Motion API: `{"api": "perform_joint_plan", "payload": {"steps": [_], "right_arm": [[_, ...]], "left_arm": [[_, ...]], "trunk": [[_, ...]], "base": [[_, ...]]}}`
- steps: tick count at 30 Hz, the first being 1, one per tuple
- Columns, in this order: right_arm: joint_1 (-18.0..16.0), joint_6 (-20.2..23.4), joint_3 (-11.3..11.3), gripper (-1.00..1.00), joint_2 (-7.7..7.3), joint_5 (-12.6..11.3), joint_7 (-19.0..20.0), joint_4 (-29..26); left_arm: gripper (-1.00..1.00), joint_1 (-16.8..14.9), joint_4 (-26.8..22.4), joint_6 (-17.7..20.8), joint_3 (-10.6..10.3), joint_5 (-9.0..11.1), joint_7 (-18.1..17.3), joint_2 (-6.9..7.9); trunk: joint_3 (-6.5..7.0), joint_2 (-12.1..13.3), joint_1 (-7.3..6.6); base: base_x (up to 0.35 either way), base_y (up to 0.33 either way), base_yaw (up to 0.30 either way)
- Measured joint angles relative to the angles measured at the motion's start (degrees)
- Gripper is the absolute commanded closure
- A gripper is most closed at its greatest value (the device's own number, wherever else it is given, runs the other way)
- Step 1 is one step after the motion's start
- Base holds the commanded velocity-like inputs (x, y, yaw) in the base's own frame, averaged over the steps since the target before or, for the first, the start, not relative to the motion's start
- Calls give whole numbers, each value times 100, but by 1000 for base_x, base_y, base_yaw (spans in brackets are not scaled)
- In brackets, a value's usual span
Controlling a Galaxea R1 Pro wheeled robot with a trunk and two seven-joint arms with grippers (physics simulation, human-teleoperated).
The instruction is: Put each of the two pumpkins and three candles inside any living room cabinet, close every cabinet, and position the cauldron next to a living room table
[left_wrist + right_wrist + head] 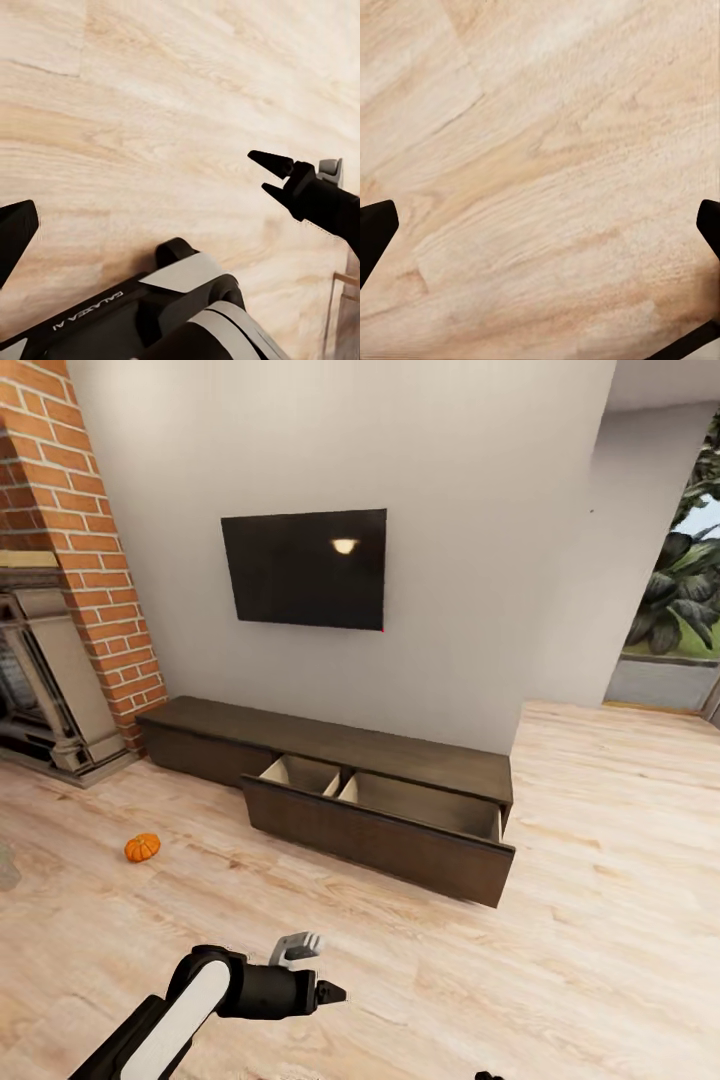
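One small orange pumpkin [142, 847] lies on the wood floor, left of the cabinet's open drawer. The long dark-brown cabinet [330, 740] runs along the wall. Its wide right drawer [400, 840] is pulled out, and its beige inside looks empty. My left gripper [330, 992] hovers low over the floor, well short of the cabinet and to the right of the pumpkin, open and holding nothing. One of its fingertips [15, 229] shows at the picture's edge. My right gripper [540, 225] is open over bare floor. The cauldron and table are out of view.
A brick fireplace [60, 610] stands at the left end of the cabinet. A black TV [305, 568] hangs on the wall above it. A glass opening with plants [680, 600] is at the far right. Wood floor [600, 920] stretches in front.
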Motion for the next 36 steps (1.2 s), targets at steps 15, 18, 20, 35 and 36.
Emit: {"api": "perform_joint_plan", "payload": {"steps": [15, 18, 20, 35, 36], "right_arm": [[-1, -835, 115, -100, 14, 594, -11, 0], [-1, -926, 123, -100, 16, 853, -14, 0], [-1, -961, 125, -100, 16, 952, -17, 0], [-56, -1074, 1023, -100, 796, 2063, -1916, -255], [-58, -1069, 1050, -100, 835, 2128, -2058, -328]], "left_arm": [[-100, 3, 1035, -976, 53, -753, 752, 24], [-100, 8, 1849, -1704, 40, -1026, 792, 25], [-100, 6, 2314, -2070, 34, -1133, 799, 22], [-100, 8, 4143, -3943, -182, -1667, 741, 2], [-100, 9, 4227, -4003, -182, -1680, 739, 0]], "trunk": [[0, 0, 0], [0, 0, 0], [0, 0, 0], [0, 0, 0], [0, 0, 0]], "base": [[0, 0, 291], [0, 0, 291], [0, 0, 291], [0, 0, 257], [0, 0, 289]]}}
